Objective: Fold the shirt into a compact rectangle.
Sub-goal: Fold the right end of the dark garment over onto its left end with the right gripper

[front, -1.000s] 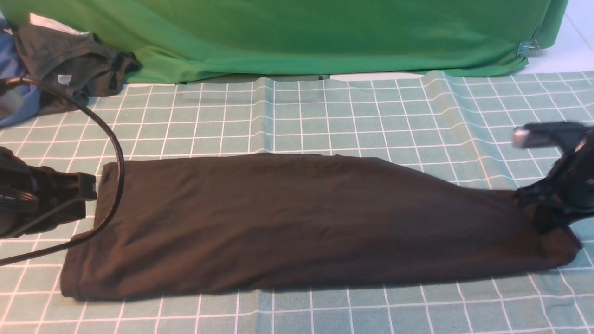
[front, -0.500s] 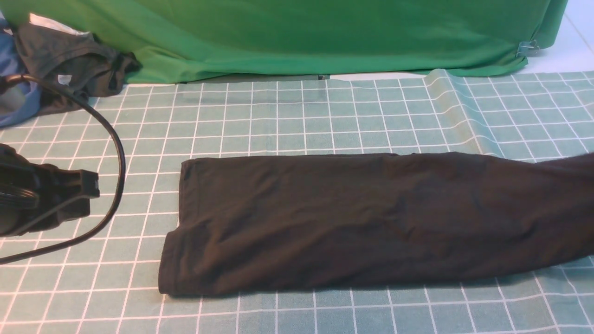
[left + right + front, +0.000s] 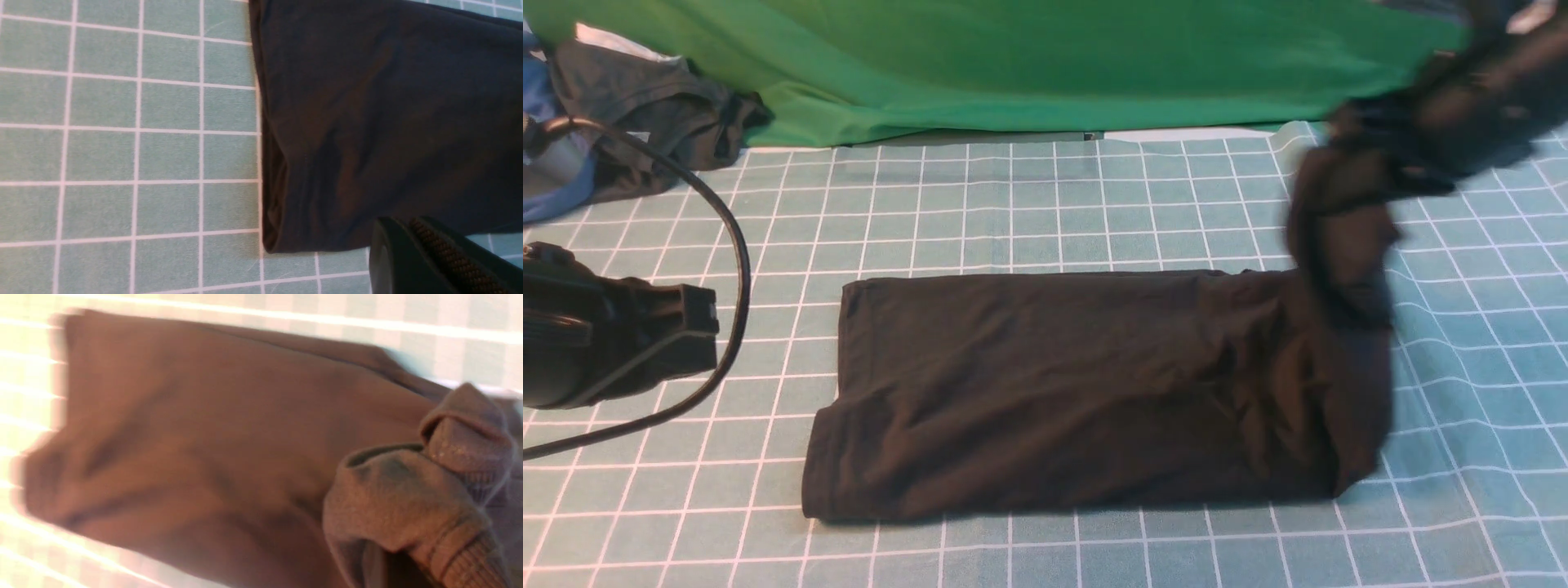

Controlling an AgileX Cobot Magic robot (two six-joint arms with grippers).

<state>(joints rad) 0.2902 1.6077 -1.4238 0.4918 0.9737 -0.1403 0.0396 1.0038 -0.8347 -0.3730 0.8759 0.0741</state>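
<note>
The black shirt point(image 3: 1062, 392) lies as a long folded strip across the checked tablecloth point(image 3: 1013, 204). Its right end point(image 3: 1339, 245) is lifted off the cloth and hangs, blurred, from my right gripper point(image 3: 1347, 139), which is shut on it high at the back right. In the right wrist view, bunched fabric with a ribbed cuff point(image 3: 461, 555) covers the jaws, and the rest of the shirt point(image 3: 204, 437) lies below. My left gripper point(image 3: 707, 327) is shut and holds nothing, a little left of the shirt's left edge point(image 3: 265, 163). Its fingers point(image 3: 392, 253) are pressed together.
A dark grey-brown garment point(image 3: 645, 106) and something blue point(image 3: 547, 188) lie at the back left corner. A big green cloth point(image 3: 1054, 57) hangs along the back. A black cable point(image 3: 737, 269) loops over the left arm. The tablecloth is wrinkled at the right point(image 3: 1462, 343).
The shirt was dragged to the right, then its right end was lifted up and brought back leftwards by the right gripper. The left gripper has shifted slightly right and stayed shut.
</note>
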